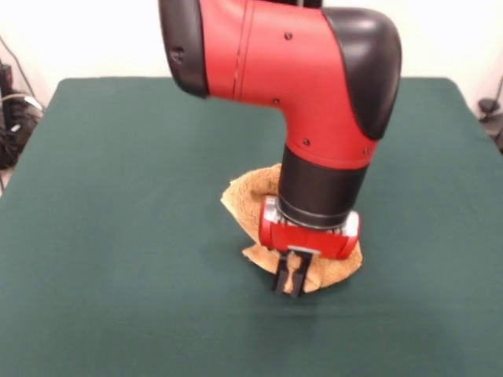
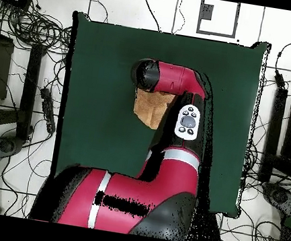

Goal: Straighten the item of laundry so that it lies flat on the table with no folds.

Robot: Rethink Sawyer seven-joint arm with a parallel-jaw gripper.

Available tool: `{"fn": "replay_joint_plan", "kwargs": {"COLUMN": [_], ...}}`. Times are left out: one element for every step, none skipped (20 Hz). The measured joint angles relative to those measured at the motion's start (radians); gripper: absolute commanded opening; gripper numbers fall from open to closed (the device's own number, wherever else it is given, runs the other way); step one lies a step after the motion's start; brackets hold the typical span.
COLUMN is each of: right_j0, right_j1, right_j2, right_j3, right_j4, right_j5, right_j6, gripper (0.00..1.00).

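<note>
Front view: gripper (image 1: 288, 276) pinched the bunched orange-tan terry-cloth towel (image 1: 250, 195) on the dark green table (image 1: 118, 196).
Towel's long axis seemingly ran diagonally.

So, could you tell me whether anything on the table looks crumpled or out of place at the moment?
Yes: the towel lies bunched in a rumpled heap near the middle of the table, its edges curled up instead of flat. The gripper is down at its front edge, shut on a fold of the cloth.
</note>
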Motion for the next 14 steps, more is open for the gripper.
{"fn": "replay_joint_plan", "kwargs": {"right_j0": [-0.001, -0.001, -0.001, -0.001, -0.001, -0.001, 0.0, 0.0, 0.0, 0.0, 0.0, 0.0, 0.0, 0.0], "right_j1": [-0.033, -0.044, -0.057, -0.07, -0.108, -0.119, -0.127, -0.157, -0.168, -0.182, -0.198, -0.214, -0.233, -0.246], "right_j2": [0.0, 0.0, 0.0, 0.0, 0.0, 0.0, 0.0, 0.0, 0.0, 0.0, 0.0, 0.0, 0.0, 0.0], "right_j3": [0.032, 0.042, 0.055, 0.067, 0.102, 0.112, 0.118, 0.141, 0.148, 0.157, 0.165, 0.172, 0.179, 0.183], "right_j4": [0.0, 0.0, 0.0, 0.0, -0.001, 0.0, 0.0, 0.0, 0.0, 0.0, 0.0, 0.0, 0.0, -0.001], "right_j5": [0.001, 0.001, 0.001, 0.001, 0.001, 0.002, 0.003, 0.01, 0.014, 0.02, 0.03, 0.039, 0.052, 0.062], "right_j6": [0.0, 0.0, 0.0, 0.0, 0.0, 0.0, 0.0, 0.0, 0.0, 0.0, 0.0, 0.0, 0.0, 0.0], "gripper": [0.0, 0.0, 0.0, 0.0, 0.0, 0.0, 0.0, 0.0, 0.0, 0.0, 0.0, 0.0, 0.0, 0.0]}}
